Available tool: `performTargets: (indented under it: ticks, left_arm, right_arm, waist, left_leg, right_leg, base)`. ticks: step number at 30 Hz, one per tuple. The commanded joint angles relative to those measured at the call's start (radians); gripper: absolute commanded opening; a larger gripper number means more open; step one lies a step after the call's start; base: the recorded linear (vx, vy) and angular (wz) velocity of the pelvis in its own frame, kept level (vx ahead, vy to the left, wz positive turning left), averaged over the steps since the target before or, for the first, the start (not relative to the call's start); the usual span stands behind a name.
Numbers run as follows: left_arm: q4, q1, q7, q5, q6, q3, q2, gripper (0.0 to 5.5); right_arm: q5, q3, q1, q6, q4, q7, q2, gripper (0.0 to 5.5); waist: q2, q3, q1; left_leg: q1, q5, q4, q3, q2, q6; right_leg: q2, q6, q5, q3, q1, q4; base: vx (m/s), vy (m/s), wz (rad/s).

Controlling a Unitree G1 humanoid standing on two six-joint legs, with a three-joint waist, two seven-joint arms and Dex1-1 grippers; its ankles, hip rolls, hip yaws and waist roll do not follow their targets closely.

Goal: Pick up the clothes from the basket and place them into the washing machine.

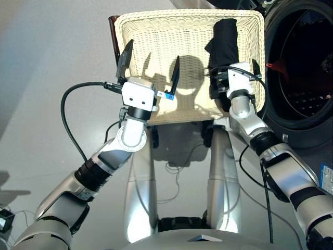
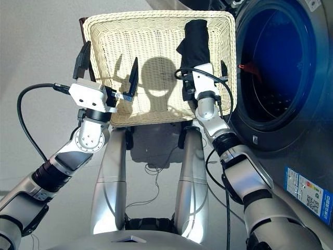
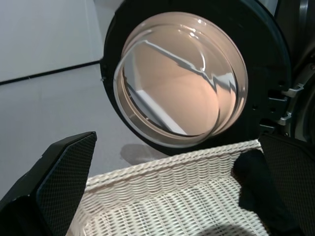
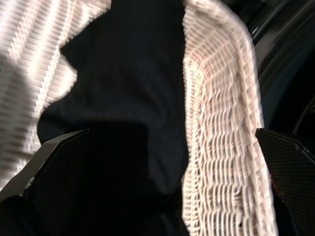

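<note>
The cream-white woven basket [image 1: 151,31] lies in front of me, with one black rolled garment [image 1: 225,36] along its right wall. My right gripper [image 1: 234,70] hangs open over the near end of that garment, and in the right wrist view the black cloth [image 4: 128,98] lies between its fingers [image 4: 290,162]. Further left, my left gripper [image 1: 151,67] stands open above the bare middle-left of the basket, holding nothing. The washing machine's round drum opening [image 1: 304,67] is right beside the basket on the right. Its glass-bowled door [image 3: 182,78] stands open beyond the basket's far side.
A small red bit [image 2: 248,67] shows just inside the drum's rim. The basket has a dark brown edge [image 1: 112,28] at its far left corner. A black cable [image 1: 67,114] loops off my left wrist. Grey floor [image 1: 47,52] lies to the left.
</note>
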Motion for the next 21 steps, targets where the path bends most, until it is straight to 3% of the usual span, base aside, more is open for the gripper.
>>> performTargets:
  ticks: [1, 10, 13, 21]
  left_arm:
    - [-0.123, -0.036, -0.007, -0.002, -0.070, -0.015, -0.036, 5.50]
    - [-0.145, -0.040, -0.009, -0.015, -0.065, -0.002, -0.036, 5.50]
    - [-0.148, -0.047, -0.026, -0.018, -0.059, -0.002, -0.035, 5.50]
    - [-0.154, -0.046, -0.041, -0.020, -0.038, 0.008, -0.027, 5.50]
  right_arm:
    - [0.027, 0.004, -0.057, -0.003, 0.044, 0.020, 0.001, 5.50]
    - [0.055, -0.002, -0.081, 0.023, 0.138, 0.044, 0.034, 5.50]
    - [0.059, 0.016, -0.093, 0.058, 0.206, 0.108, 0.047, 5.50]
    - [0.132, -0.009, -0.130, 0.080, 0.261, 0.150, 0.066, 5.50]
  waist:
    - [0.064, -0.017, 0.020]
    - [0.075, -0.017, 0.030]
    - [0.079, -0.017, 0.037]
    - [0.079, -0.017, 0.040]
  left_leg:
    - [0.002, -0.055, 0.061, 0.012, 0.008, 0.006]
    - [-0.049, -0.061, 0.095, 0.010, 0.004, 0.010]
    - [-0.063, -0.067, 0.119, 0.006, 0.000, 0.008]
    - [-0.078, -0.076, 0.145, 0.010, -0.003, 0.003]
  right_leg:
    - [0.004, 0.015, 0.027, -0.027, -0.010, -0.028]
    - [0.005, 0.014, 0.026, -0.028, -0.057, -0.001]
    - [0.007, 0.014, 0.016, -0.031, -0.073, 0.027]
    - [-0.002, 0.013, 0.004, -0.033, -0.088, 0.057]
  base:
    - [0.000, 0.000, 0.000]
    - [0.000, 0.000, 0.000]
    - [0.000, 0.000, 0.000]
    - [0.000, 0.000, 0.000]
